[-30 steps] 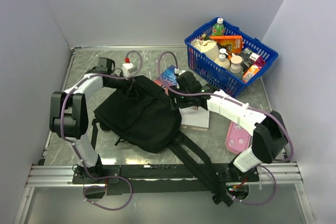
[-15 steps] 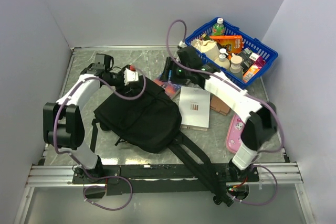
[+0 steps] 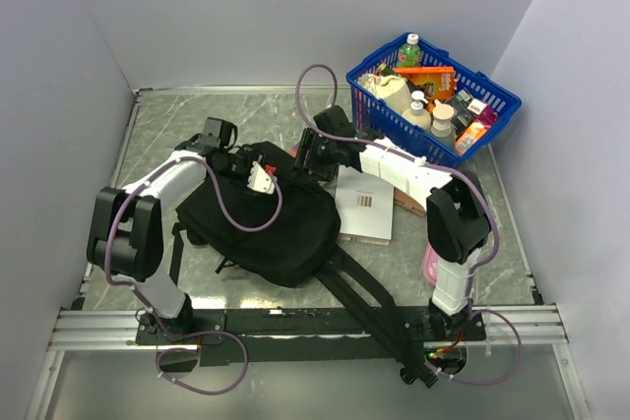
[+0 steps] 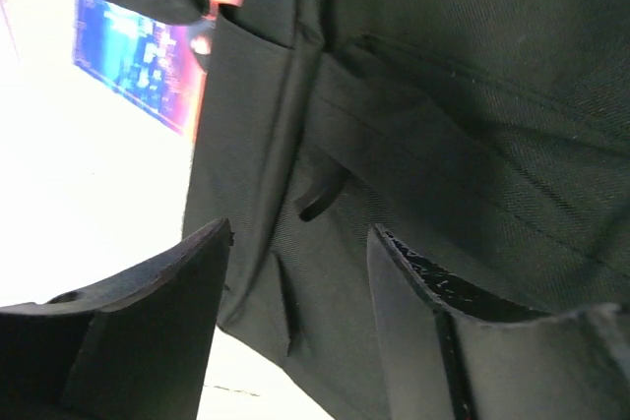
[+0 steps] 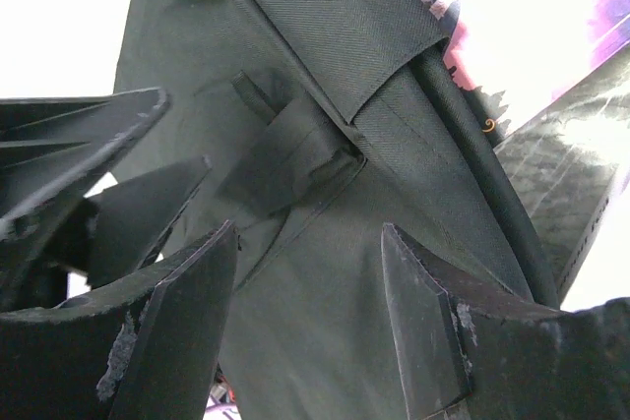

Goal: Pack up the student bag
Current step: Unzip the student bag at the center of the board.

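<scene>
I have both arms on the far end of the bag (image 3: 266, 228), which lies flat in the middle of the table (image 3: 162, 125) with its long straps (image 3: 369, 307) trailing toward my bases. Nothing looks packed yet. I judge I am at the opening step: finding a hold on the top of the bag so its mouth can be pulled apart.

My left tool (image 4: 300, 233) is released. Its two fingers stand apart just above the black cloth, with a seam and a small dark pull tab (image 4: 317, 194) showing in the gap between them. It is not pinching anything. My right tool (image 5: 310, 233) is released as well, jaws wide. It hangs over a folded flap and a short webbing loop (image 5: 295, 159) on the same end of the bag. From above, the two tools sit near each other, one on each side of that end.

A bright printed book (image 4: 138, 56) shows just past the edge of the bag, and a white booklet (image 3: 364, 202) lies on the table beside the bag on my right. The blue basket (image 3: 406, 142) of bottles and packets stands well apart in the far right corner.

Next I think one tool should come down and clamp the loop or flap to hold the bag. The other should take the pull tab and draw the opening wide. The cloth is soft and will bunch, so the grip needs to take the webbing, not loose fabric.
</scene>
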`<action>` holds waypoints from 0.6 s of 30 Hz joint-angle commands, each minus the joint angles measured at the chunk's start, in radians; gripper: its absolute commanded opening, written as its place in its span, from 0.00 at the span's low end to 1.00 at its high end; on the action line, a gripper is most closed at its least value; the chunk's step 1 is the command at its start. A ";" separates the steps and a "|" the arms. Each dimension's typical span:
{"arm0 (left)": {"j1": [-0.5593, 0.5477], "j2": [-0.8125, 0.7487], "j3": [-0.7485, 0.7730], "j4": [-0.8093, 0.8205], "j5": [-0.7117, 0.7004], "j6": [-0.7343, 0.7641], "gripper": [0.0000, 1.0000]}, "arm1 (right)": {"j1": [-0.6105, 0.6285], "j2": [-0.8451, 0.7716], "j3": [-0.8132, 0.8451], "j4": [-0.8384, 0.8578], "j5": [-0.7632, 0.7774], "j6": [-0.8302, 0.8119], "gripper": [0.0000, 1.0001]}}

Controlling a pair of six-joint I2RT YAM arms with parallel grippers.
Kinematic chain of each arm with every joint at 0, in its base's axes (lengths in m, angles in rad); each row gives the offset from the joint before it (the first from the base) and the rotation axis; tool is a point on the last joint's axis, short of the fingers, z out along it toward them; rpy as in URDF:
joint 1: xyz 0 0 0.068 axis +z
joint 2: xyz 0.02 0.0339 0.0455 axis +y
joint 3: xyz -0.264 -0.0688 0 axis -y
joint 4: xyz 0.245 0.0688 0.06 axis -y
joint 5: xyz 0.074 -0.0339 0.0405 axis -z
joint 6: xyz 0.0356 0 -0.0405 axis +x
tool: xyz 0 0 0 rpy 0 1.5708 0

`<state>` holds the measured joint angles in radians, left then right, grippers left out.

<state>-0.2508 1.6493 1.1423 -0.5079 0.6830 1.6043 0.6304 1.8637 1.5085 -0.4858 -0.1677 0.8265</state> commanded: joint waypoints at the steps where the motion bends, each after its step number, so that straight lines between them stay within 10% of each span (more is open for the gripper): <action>1: -0.025 0.050 0.030 0.000 -0.051 0.080 0.61 | 0.003 -0.069 -0.034 0.064 0.002 0.031 0.67; 18: -0.103 0.165 0.100 -0.003 -0.184 -0.041 0.47 | 0.005 -0.124 -0.123 0.113 -0.036 0.008 0.64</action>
<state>-0.3393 1.7977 1.2087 -0.5064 0.5224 1.5749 0.6308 1.7950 1.3964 -0.4202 -0.1791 0.8356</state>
